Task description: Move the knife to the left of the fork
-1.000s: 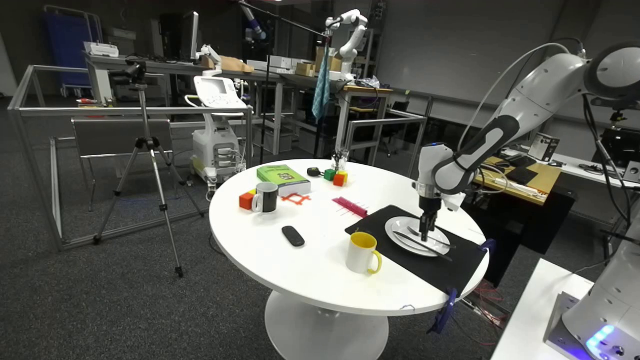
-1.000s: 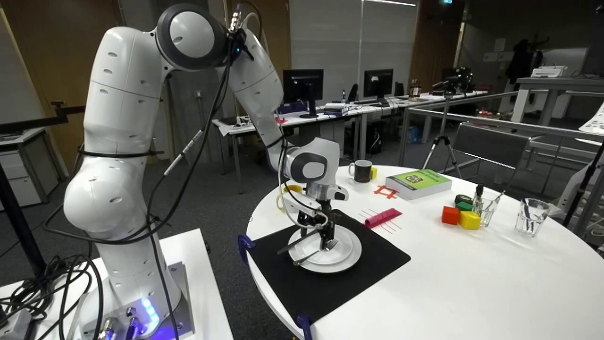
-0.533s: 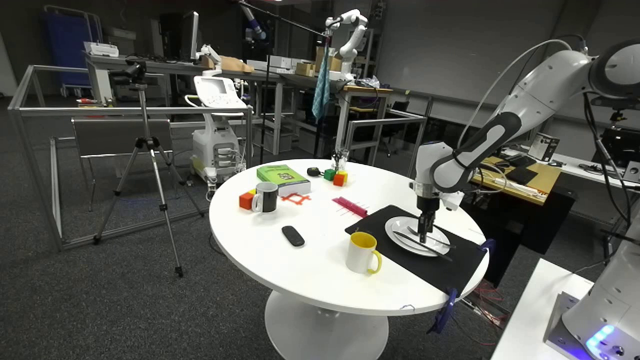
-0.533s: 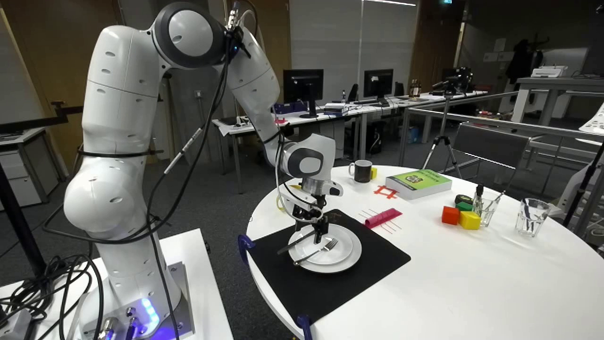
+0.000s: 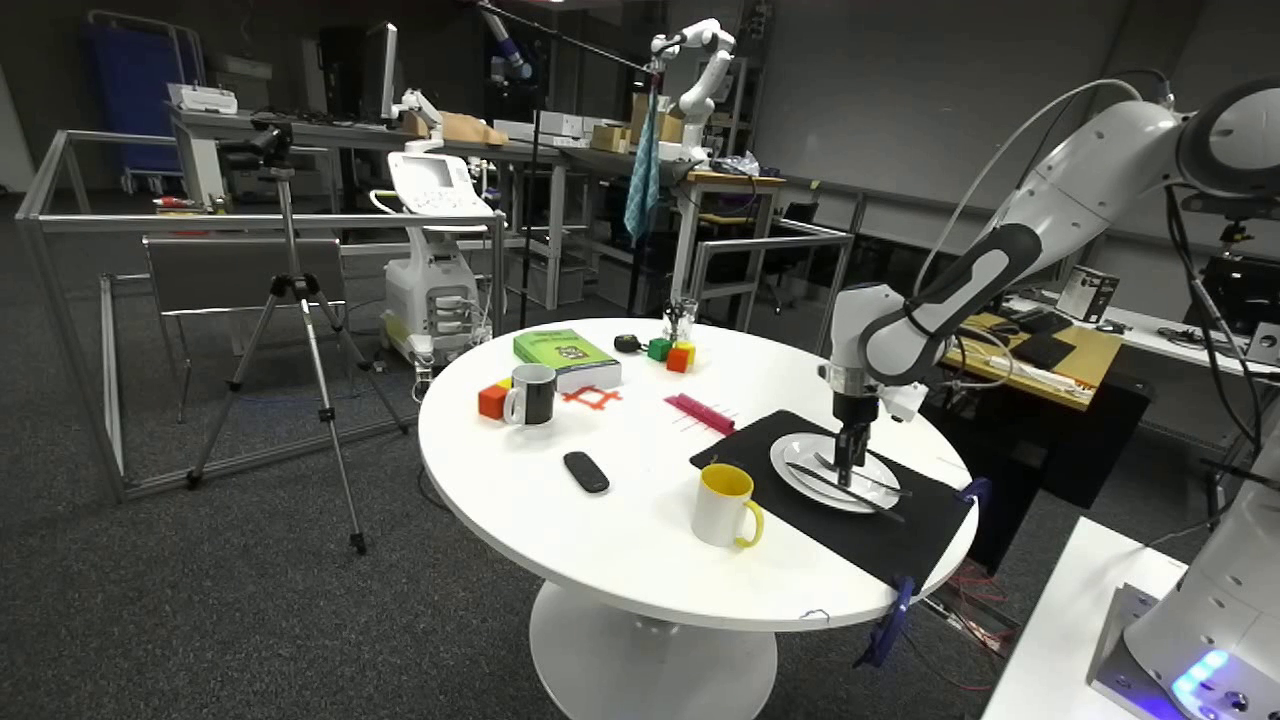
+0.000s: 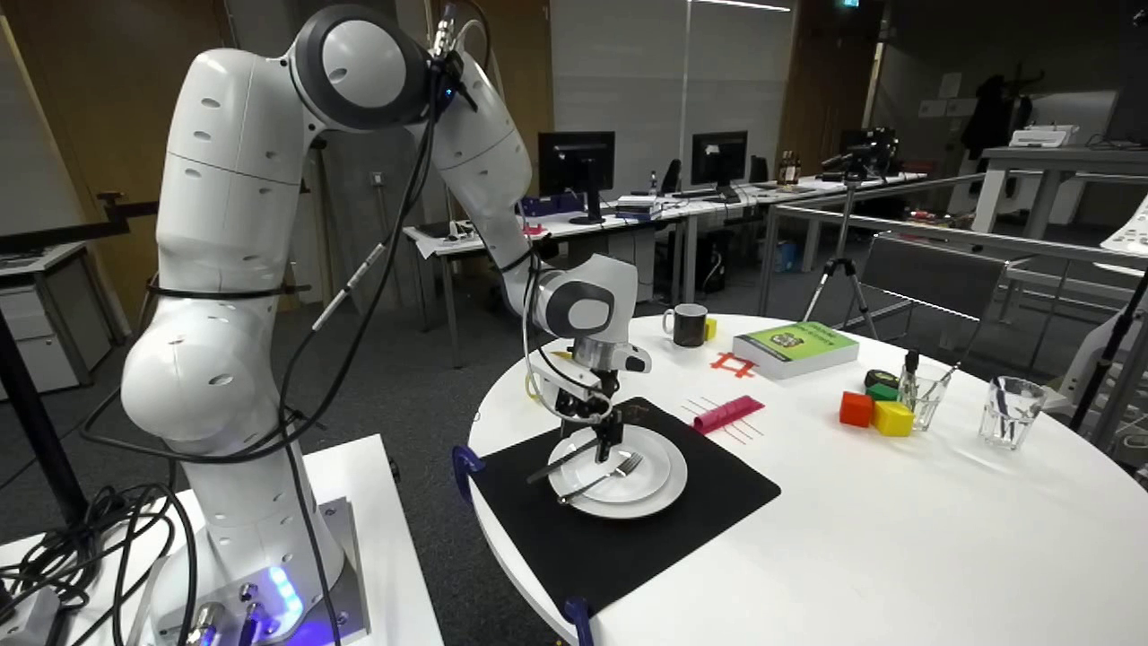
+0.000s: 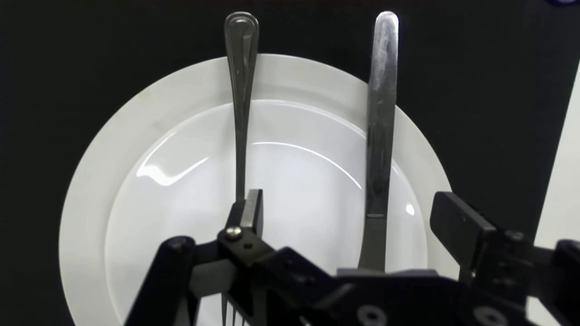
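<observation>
The knife (image 7: 381, 113) and the fork (image 7: 241, 68) lie side by side on a white plate (image 7: 93, 181). In the wrist view the knife is right of the fork. My gripper (image 7: 349, 210) is open, its fingers apart on either side of the knife and not touching it. Its left finger covers part of the fork; the gripper body hides the knife's blade end. In an exterior view the gripper (image 6: 587, 444) is just above the plate, with the knife (image 6: 558, 462) and the fork (image 6: 592, 484) below. The knife (image 5: 875, 506) also shows in an exterior view.
The plate lies on a black mat (image 6: 628, 556) clamped at the table edge. A yellow-white mug (image 5: 722, 510) stands close to the mat. A pink object (image 6: 726, 413), a book (image 6: 794, 348), coloured blocks (image 6: 856, 409) and glasses (image 6: 1009, 417) stand further off.
Over the first half second the gripper shifted slightly over the plate, away from the fork's tines and towards the knife's side. Since then it has stayed almost still. The knife and fork have not moved.
</observation>
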Robot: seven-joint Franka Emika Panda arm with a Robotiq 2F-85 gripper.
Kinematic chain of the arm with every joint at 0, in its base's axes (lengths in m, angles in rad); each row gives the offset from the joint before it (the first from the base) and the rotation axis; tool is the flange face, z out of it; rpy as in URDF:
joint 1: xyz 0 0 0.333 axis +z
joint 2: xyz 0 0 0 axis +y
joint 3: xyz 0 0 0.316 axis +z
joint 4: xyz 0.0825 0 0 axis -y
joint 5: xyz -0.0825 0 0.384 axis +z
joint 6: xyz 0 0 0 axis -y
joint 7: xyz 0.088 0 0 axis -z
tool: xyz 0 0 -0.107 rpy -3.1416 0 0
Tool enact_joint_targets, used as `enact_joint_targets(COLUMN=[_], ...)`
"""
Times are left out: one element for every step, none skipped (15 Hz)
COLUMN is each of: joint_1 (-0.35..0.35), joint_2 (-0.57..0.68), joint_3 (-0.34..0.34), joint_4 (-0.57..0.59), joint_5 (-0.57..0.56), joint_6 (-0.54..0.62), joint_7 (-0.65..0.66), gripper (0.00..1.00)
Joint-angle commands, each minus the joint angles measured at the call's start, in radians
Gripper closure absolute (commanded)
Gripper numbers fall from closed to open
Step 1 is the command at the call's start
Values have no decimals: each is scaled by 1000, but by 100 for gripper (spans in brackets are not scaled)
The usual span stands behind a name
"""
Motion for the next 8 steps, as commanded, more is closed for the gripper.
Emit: enact_joint_targets(joint_1=[2, 3, 3, 3, 3, 4, 5, 6], joint_2=[4, 9, 14, 18, 25, 29, 32, 35], joint_3=[0, -1, -1, -1, 0, -2, -2, -3], joint_4=[6, 9, 11, 13, 16, 18, 20, 22], joint_5=[11, 8, 7, 6, 7, 5, 3, 1], joint_6=[11, 17, 24, 30, 35, 39, 42, 46], joint_7=[14, 15, 14, 14, 13, 15, 15, 17], gripper=[3, 3, 5, 5, 3, 1, 3, 3])
